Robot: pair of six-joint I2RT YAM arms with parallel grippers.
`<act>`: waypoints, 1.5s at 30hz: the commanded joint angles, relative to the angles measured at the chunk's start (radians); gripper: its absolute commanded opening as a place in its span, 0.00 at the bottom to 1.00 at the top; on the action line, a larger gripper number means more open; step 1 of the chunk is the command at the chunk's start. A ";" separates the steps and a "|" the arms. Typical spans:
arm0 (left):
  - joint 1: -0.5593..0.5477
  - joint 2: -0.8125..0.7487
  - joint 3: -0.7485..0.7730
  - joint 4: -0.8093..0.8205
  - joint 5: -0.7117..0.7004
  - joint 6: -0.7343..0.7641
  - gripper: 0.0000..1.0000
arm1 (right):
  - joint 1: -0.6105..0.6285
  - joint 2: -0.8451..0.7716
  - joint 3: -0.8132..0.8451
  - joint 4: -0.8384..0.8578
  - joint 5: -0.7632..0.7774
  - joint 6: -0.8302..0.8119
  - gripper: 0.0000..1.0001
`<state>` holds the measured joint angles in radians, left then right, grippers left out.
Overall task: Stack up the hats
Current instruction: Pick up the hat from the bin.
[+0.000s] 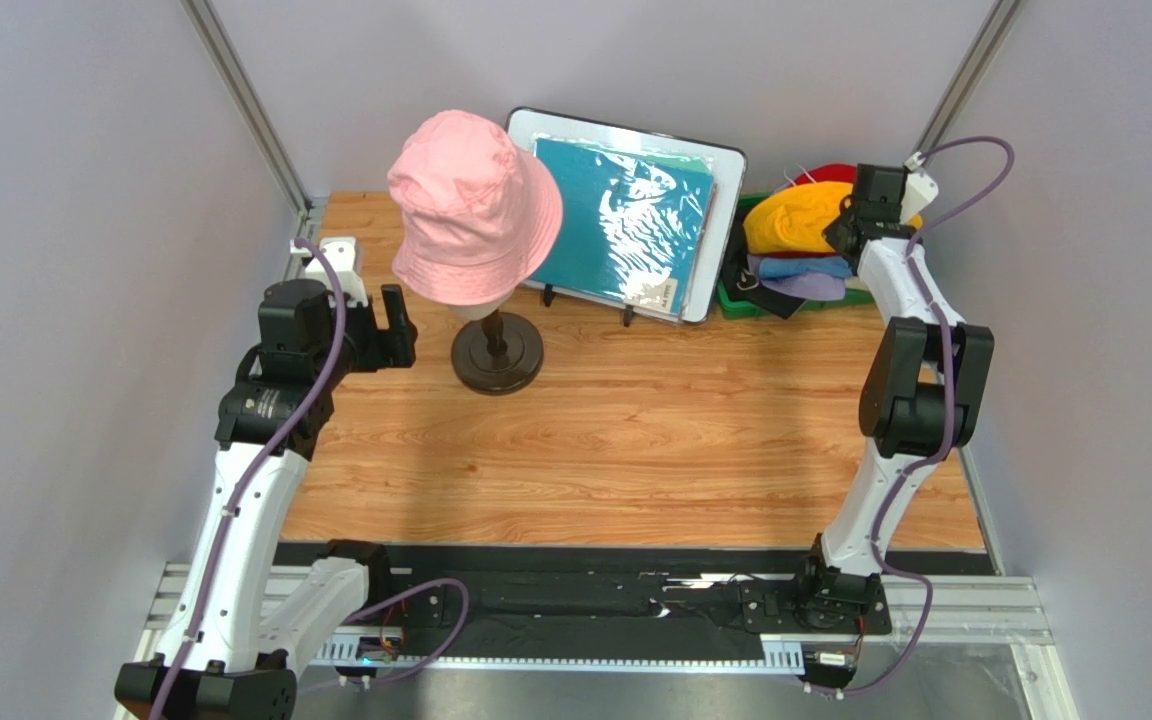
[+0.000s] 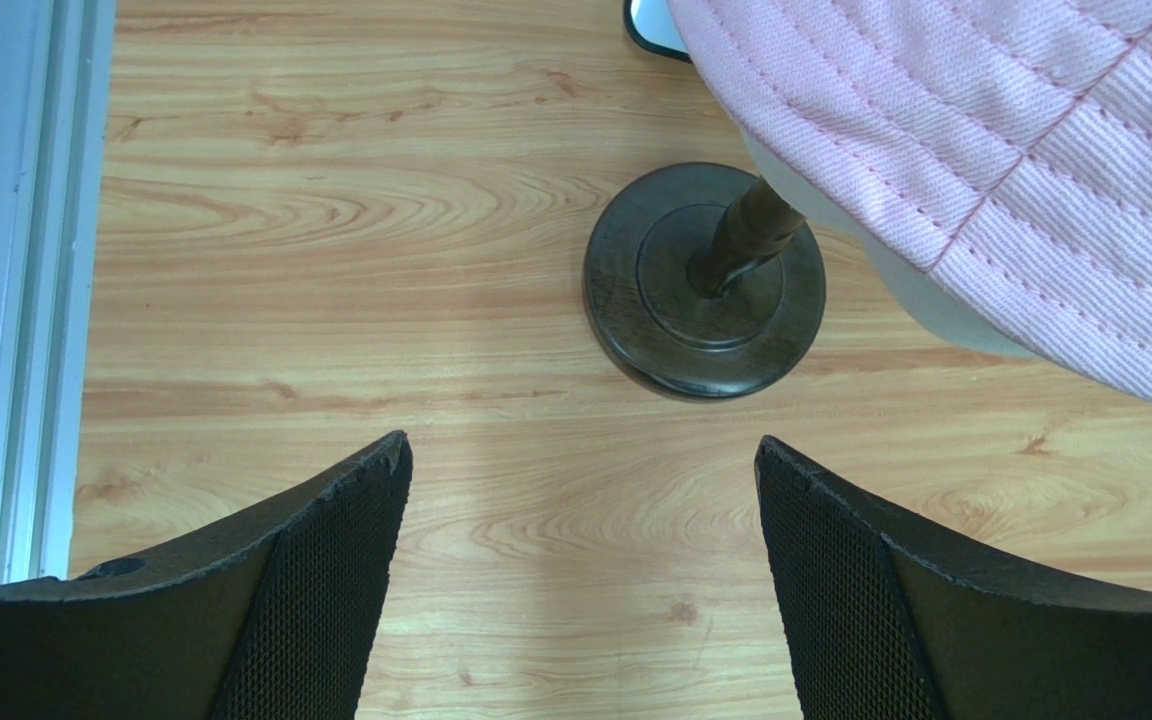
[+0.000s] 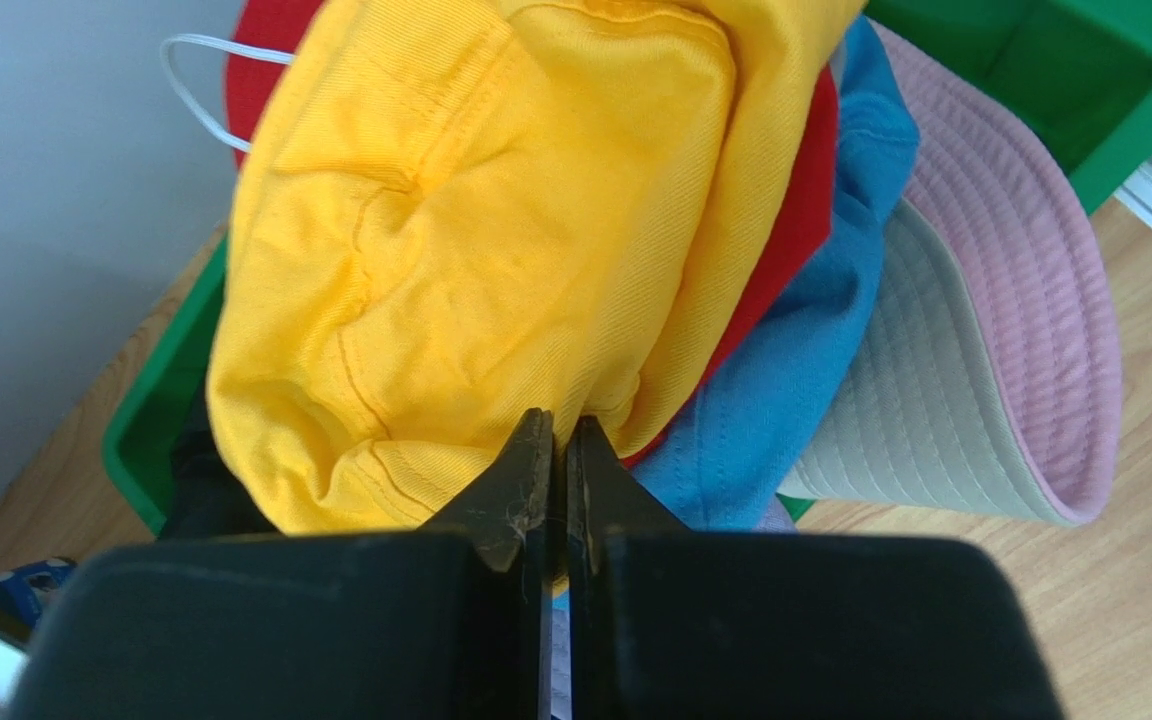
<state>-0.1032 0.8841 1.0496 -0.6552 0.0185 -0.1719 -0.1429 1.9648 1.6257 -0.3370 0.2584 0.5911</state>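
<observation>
2 arms over a wooden tabletop (image 1: 642,450): 1 hat on display, the others heaped in a bin.

Propped at the back stands the flat teal sheet in a white frame (image 1: 620,210). Just left of it, the pink cloth bucket hat (image 1: 474,203) sits on the smooth cream mannequin head (image 2: 898,285), whose dark round wooden base (image 2: 705,281) rests on the wood. In the far right corner a green plastic bin (image 3: 1123,75) carries the pile. The orange-yellow cloth bucket hat (image 3: 462,225) lies on top, with the red cloth hat (image 3: 808,180) and the blue cloth hat (image 3: 778,405) under it, and a pale lavender-pink cloth hat (image 3: 1018,270) spills over the side. The right gripper (image 3: 555,450) is pinched together on the orange-yellow hat's edge. The left gripper (image 2: 582,570) hangs spread wide, holding nothing, near the base.
</observation>
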 commanded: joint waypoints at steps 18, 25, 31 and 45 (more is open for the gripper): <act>-0.003 -0.155 -0.005 0.098 0.197 0.009 0.89 | 0.114 -0.587 0.026 -0.037 -0.245 -0.306 0.00; -0.110 -0.168 0.041 0.129 0.244 -0.021 0.87 | 0.368 -0.724 0.045 -0.137 -0.321 -0.378 0.00; -0.234 -0.165 0.060 0.236 0.453 -0.144 0.87 | 0.499 -0.831 0.022 -0.128 -0.604 -0.359 0.00; -0.441 -0.162 -0.105 0.631 0.612 -0.433 0.89 | 0.500 -0.955 -0.108 0.137 -1.120 -0.133 0.00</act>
<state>-0.4530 0.6945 0.9222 -0.1452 0.6434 -0.5610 0.3561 1.0340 1.5349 -0.3664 -0.7223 0.3367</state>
